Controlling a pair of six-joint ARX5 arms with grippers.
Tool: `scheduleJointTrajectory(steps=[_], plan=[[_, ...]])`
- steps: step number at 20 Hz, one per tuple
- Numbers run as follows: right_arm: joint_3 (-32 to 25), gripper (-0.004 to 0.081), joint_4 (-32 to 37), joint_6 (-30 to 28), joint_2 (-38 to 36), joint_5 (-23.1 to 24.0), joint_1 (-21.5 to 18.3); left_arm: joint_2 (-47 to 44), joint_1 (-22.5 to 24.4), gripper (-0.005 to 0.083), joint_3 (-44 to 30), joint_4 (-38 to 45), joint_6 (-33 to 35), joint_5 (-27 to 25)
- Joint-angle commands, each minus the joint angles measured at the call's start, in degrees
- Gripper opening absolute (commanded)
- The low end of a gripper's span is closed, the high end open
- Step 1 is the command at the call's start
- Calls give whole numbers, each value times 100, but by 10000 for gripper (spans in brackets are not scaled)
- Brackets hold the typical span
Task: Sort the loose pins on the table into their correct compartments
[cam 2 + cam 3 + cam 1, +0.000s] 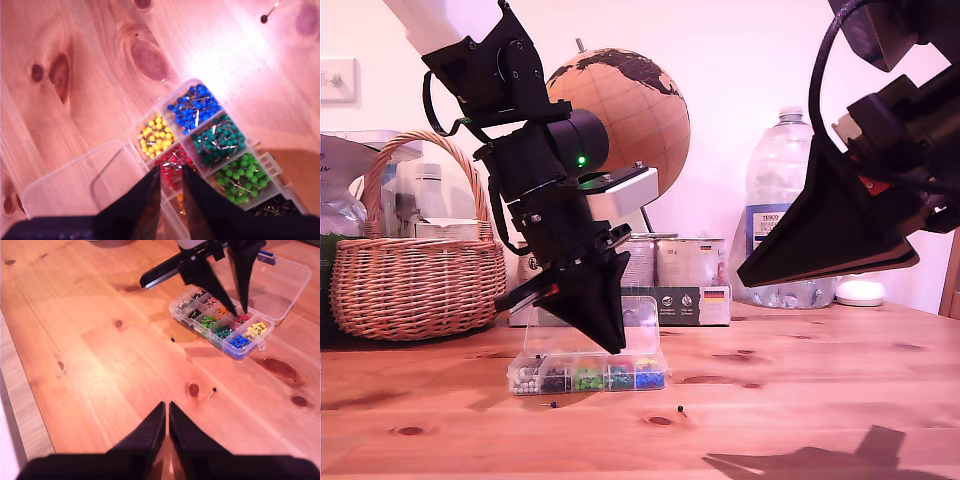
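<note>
Two loose pins (213, 390) beyond second tool (167, 412).

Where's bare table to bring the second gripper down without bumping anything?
Free: the wide wood between my second gripper and the clear pin box, bordered by two loose pins. Crowded: over the box, where my first gripper hangs above the red compartment, and the back row of basket and tins.

The pine surface (800, 380) carries an open pin box (588, 375) at centre of the exterior view, two loose pins (553, 404) (680, 409) just before it, a basket (415, 280) at left, and tins (675, 265), a bottle (780, 200) and a globe (620, 100) behind.
</note>
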Motion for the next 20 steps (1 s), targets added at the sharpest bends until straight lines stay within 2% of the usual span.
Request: scheduleJointTrajectory(steps=[1,5,7,8,10,16,20], plan=[[81,-12,13,-33,55,2,28,9,2,-15,17,-4,-22,4],[81,-12,13,-33,55,2,28,-304,-44,-20,26,-179,-122,-15],[81,-12,11,-33,55,2,28,-568,-87,-20,26,-229,-352,-162],[81,-12,2,-33,55,2,28,-719,-138,-20,26,-304,-693,-234],[81,-12,0,-35,55,2,28,-999,-245,-20,26,-575,-1215,-258],[81,-12,-4,-33,55,2,28,-1582,-623,-20,24,-1934,-1692,-404],[81,-12,-2,-35,55,2,28,-1593,-721,-20,-85,-2140,-1895,-404]])
